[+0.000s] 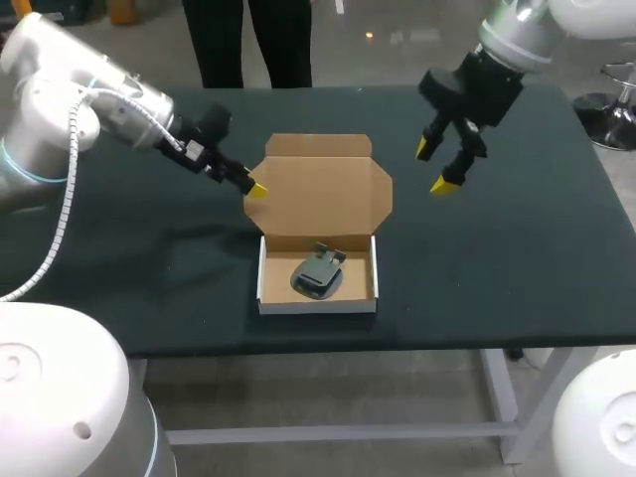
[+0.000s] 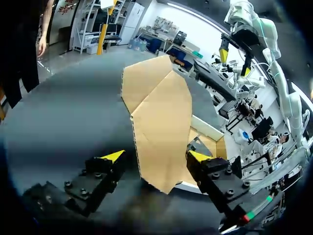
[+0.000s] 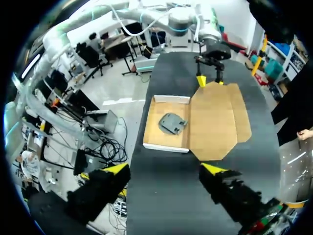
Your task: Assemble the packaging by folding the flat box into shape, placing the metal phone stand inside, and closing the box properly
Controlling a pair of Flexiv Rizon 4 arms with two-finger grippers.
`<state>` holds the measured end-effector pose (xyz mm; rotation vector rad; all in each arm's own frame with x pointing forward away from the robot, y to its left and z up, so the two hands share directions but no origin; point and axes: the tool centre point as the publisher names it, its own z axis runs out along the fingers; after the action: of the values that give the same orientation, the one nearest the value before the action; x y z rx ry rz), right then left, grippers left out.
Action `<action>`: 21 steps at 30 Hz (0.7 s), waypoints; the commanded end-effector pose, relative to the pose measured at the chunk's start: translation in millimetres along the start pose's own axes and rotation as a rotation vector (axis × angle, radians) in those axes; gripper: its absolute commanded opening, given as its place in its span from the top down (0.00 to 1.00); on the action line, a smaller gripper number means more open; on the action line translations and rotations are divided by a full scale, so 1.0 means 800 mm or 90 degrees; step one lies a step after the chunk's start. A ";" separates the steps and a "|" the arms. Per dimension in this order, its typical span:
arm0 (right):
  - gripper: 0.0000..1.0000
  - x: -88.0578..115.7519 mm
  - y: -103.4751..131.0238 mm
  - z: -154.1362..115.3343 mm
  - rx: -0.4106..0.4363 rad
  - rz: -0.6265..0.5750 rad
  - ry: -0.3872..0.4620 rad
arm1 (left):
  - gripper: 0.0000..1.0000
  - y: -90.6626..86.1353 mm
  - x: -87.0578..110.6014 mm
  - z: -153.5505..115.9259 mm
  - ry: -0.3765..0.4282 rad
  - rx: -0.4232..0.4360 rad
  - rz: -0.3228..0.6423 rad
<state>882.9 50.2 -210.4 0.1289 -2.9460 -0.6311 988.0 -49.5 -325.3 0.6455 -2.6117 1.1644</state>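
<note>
The cardboard box (image 1: 318, 298) stands near the table's front edge, its white-walled tray open. The grey metal phone stand (image 1: 318, 272) lies inside the tray. The brown lid (image 1: 323, 189) is unfolded behind the tray. My left gripper (image 1: 253, 187) is at the lid's left edge. In the left wrist view the left gripper (image 2: 156, 156) is open, the lid's corner (image 2: 161, 171) between its fingers without both touching. My right gripper (image 1: 433, 167) hangs open above the table, right of the lid. It (image 3: 164, 169) looks down on the box (image 3: 166, 142) and the stand (image 3: 172, 123).
The dark table (image 1: 517, 258) stretches bare to the right and left of the box. Its front edge runs just below the tray. My left arm (image 1: 89, 99) comes in low from the left.
</note>
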 end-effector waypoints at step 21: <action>0.00 -0.029 0.028 0.001 0.039 -0.012 0.024 | 0.50 -0.010 0.020 0.021 0.072 0.014 0.058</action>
<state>903.5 71.7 -208.0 0.1708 -2.9367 -0.5473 979.0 -72.0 -326.1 0.4577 -2.5608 1.2155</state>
